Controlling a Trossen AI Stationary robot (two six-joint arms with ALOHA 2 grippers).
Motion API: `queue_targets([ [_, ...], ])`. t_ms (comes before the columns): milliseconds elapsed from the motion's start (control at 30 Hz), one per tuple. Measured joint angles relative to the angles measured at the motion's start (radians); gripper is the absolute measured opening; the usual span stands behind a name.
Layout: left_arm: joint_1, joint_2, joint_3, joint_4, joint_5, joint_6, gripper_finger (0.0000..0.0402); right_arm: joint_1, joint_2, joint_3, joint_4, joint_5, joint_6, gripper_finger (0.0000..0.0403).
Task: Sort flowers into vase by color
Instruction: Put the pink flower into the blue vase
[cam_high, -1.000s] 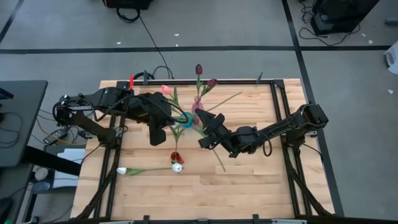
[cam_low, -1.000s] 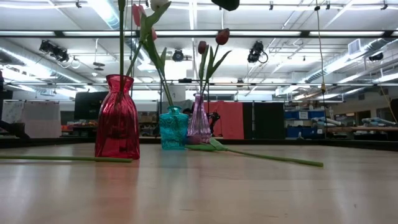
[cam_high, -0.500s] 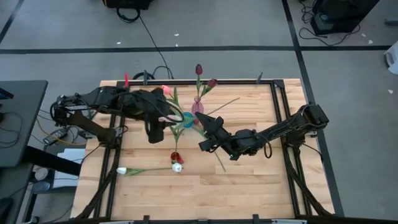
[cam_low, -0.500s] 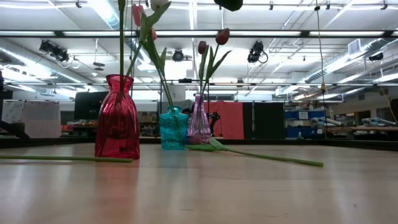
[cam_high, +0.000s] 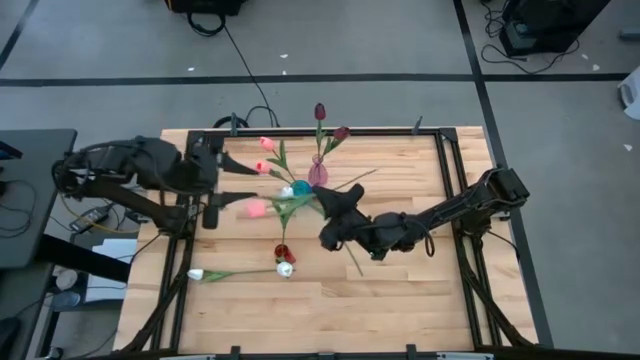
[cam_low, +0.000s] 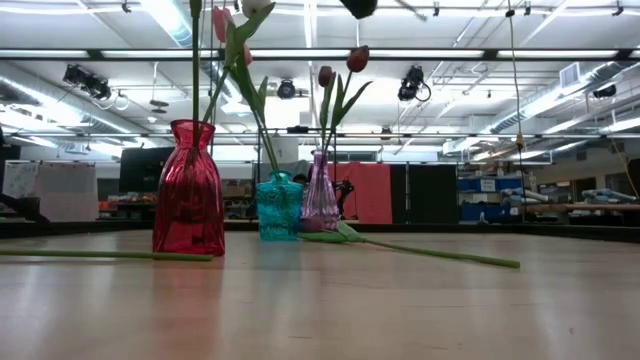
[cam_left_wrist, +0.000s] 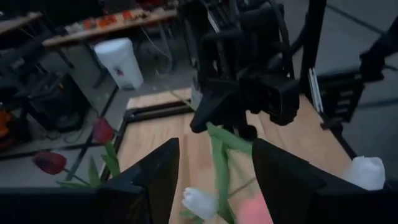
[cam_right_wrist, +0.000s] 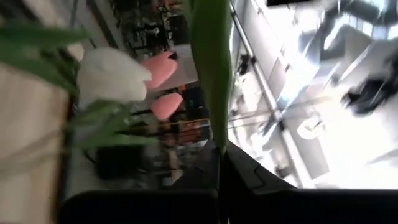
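Starting at the left of the high view, I have the left end effector (cam_high: 212, 190) over the table's (cam_high: 420, 300) left edge; its wrist view shows two dark fingers (cam_left_wrist: 152, 177) about half open with a green stem and white and pink heads showing between them. Just inboard of it a pink tulip head (cam_high: 255, 208) hovers, blurred, and I cannot tell what carries it.

Near the table's front-left, a white tulip (cam_high: 197, 274) lies flat, its stem running left to right toward a second white head (cam_high: 285, 269) beside the red vase (cam_high: 283, 252). My left arm is the nearer one to these.

In the middle stand the teal vase (cam_high: 301, 187) with a white bloom (cam_high: 286, 191) and pink ones (cam_high: 266, 144), and the lilac vase (cam_high: 318, 172) with two maroon tulips (cam_high: 320, 111).

The right end effector (cam_high: 335, 200) hangs just right of the teal vase. Its wrist view shows a green stem (cam_right_wrist: 211, 62) running straight out from between its fingers, so I judge it is clamped on that tulip, long axis pointing toward the vases. The heads look small and soft, the stems thin and whippy.

One loose green stem (cam_low: 440, 255) lies on the table under the right arm, slanting away from the lilac vase.
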Motion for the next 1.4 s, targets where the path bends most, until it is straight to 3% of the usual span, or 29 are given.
queue_targets([
  [67,-0.009,-0.051,-0.068,0.048,-0.009,0.0,0.0208,-0.002,-0.005,0.0,-0.003,-0.026,0.133,0.0011],
  [233,-0.018,-0.163,-0.29,0.207,-0.009,-0.001,0.0208,-0.001,-0.045,0.0,-0.033,-0.23,0.49,0.0012],
  [400,-0.018,-0.238,-0.453,0.295,-0.017,-0.009,0.0208,-0.054,-0.112,0.0,-0.269,-0.462,0.952,0.0012],
  [500,-0.018,-0.263,-0.523,0.341,-0.02,-0.038,0.0209,-0.112,-0.157,0.0,-0.409,-0.546,1.207,0.0011],
  [633,-0.018,-0.277,-0.624,0.411,-0.021,-0.062,0.0209,-0.22,-0.192,-0.01,-0.487,-0.699,1.429,0.0011],
  [733,-0.019,-0.279,-0.697,0.455,-0.021,-0.084,0.0209,-0.278,-0.193,-0.06,-0.44,-0.8,1.5,0.0011],
  [833,-0.026,-0.284,-0.767,0.482,-0.018,-0.113,0.0209,-0.304,-0.188,-0.164,-0.3,-0.812,1.531,0.001],
  [1067,-0.057,-0.329,-0.907,0.64,-0.022,-0.135,0.0209,-0.317,-0.075,-0.439,0.408,-0.801,1.513,0.0009],
  [1200,-0.066,-0.369,-0.997,0.736,-0.025,-0.139,0.0209,-0.316,0.056,-0.43,0.597,-0.781,1.471,0.0009],
  [1300,-0.066,-0.388,-1.079,0.832,-0.025,-0.168,0.0209,-0.315,0.147,-0.36,0.606,-0.716,1.436,0.0009],
  [1400,-0.066,-0.394,-1.138,0.889,-0.026,-0.197,0.0209,-0.318,0.222,-0.276,0.606,-0.715,1.358,0.0009],
])
